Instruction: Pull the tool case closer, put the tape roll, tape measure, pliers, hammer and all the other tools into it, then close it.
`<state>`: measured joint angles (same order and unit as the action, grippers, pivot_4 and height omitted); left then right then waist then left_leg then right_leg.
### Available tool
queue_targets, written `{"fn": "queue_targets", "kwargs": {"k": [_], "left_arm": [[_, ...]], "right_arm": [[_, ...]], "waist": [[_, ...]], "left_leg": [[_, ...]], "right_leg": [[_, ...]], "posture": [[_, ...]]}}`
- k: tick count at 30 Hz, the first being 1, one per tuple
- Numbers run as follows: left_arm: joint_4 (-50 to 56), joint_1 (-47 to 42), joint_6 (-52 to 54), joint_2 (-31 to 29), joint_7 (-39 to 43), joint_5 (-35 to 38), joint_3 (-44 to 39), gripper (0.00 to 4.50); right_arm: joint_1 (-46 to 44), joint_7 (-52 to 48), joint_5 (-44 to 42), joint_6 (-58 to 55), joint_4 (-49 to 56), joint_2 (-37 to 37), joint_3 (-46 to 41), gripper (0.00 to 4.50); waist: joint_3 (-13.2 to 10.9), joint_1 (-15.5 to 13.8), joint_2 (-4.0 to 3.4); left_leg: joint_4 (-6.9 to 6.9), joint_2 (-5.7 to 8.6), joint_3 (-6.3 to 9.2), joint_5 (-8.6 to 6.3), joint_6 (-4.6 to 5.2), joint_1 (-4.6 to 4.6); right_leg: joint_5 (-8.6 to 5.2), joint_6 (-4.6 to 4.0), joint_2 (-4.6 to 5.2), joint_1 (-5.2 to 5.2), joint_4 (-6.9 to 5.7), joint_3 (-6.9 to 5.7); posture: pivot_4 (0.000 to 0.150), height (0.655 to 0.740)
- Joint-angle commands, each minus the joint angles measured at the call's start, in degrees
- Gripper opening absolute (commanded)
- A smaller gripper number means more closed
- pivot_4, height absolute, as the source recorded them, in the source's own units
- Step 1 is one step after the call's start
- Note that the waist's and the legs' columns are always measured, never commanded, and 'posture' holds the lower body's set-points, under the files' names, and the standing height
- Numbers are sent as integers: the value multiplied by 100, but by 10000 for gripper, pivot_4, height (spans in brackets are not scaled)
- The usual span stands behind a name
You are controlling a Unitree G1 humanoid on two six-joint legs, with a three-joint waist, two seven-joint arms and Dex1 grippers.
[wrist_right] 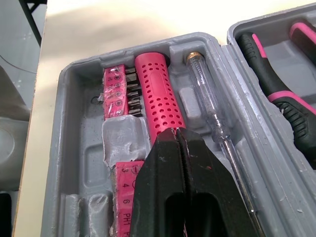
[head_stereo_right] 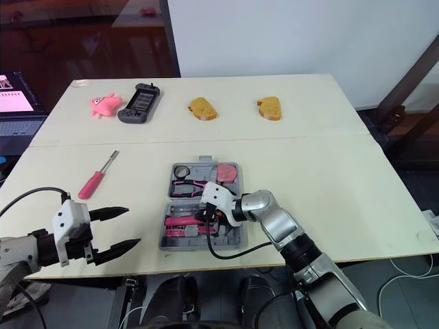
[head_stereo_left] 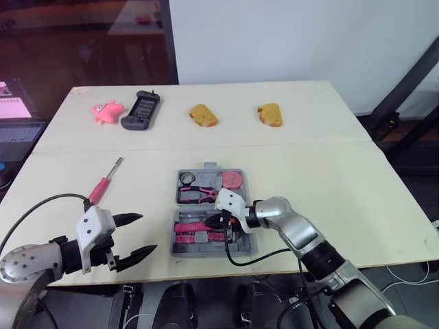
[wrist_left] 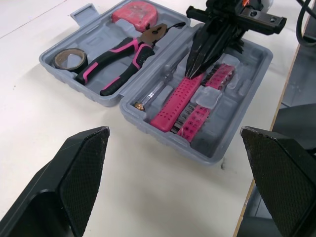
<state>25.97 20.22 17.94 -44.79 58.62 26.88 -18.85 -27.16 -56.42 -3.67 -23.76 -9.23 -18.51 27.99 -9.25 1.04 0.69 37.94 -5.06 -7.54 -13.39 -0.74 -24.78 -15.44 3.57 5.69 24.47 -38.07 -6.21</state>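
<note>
The right end effector (wrist_right: 178,134), fingers pressed together, has its tips on the pink perforated handle (wrist_right: 155,94) in the open tool case (wrist_left: 232,133). Just beyond it in the case lie the pliers (wrist_left: 118,64). The left end effector (head_stereo_left: 146,233), spread wide, hangs beside the case, with a pink screwdriver (head_stereo_left: 103,184) on the counter (head_stereo_left: 329,178) ahead of it.

The tool case (wrist_left: 232,133) lies open at the front middle of the surface (head_stereo_left: 329,178). In its far half, left to right, lie the tape roll (wrist_left: 68,58), pliers (wrist_left: 121,64) and tape measure (wrist_left: 136,11). In its near half, from the hinge forward, lie a test screwdriver (wrist_left: 155,91), a hammer and bit strips (wrist_left: 200,116). A screwdriver (head_stereo_left: 104,181) lies on the surface left of the case. Along the back, left to right, lie a toy pig (head_stereo_left: 106,111), a handheld device (head_stereo_left: 141,110) and two bread pieces (head_stereo_left: 204,115) (head_stereo_left: 270,114).
</note>
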Motion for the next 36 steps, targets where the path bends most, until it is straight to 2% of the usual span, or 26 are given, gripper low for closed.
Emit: {"fn": "queue_targets", "kwargs": {"k": [1,17,27,33,36], "left_arm": [[146,79,-98,-50,33,27,-112,45000],[187,147,-85,-67,-4,32,-142,45000],[158,122,-96,-84,-5,5,-138,45000],[117,110,-88,-40,-3,91,-198,45000],[49,71,-80,-4,8,174,-240,45000]], "right_arm": [[289,-62,102,-456,-535,37,251,533],[277,-178,394,-730,-1130,97,539,533],[159,-93,577,-304,-1465,187,638,533],[44,-355,56,821,-546,31,-43,533],[-35,-432,-475,663,186,-24,-609,533]], "waist": [[1,1,0],[90,-5,3],[160,0,2],[154,-11,-3],[120,-30,-26]], "left_leg": [[-1,-1,0,0,0,2],[-31,-11,-3,-3,-3,37],[-82,-33,-13,-10,-19,102],[-86,-43,-14,-16,-30,105],[-78,-41,-18,-8,-24,58]], "right_leg": [[0,0,0,-1,0,0],[-18,-29,2,-12,10,4],[-40,-60,-4,-52,28,7],[-51,-68,-11,-52,28,7],[-50,-67,-9,-12,28,8]], "posture": [[1500,7188],[1500,7188],[1500,7188],[1500,7188],[1500,7188]]}}
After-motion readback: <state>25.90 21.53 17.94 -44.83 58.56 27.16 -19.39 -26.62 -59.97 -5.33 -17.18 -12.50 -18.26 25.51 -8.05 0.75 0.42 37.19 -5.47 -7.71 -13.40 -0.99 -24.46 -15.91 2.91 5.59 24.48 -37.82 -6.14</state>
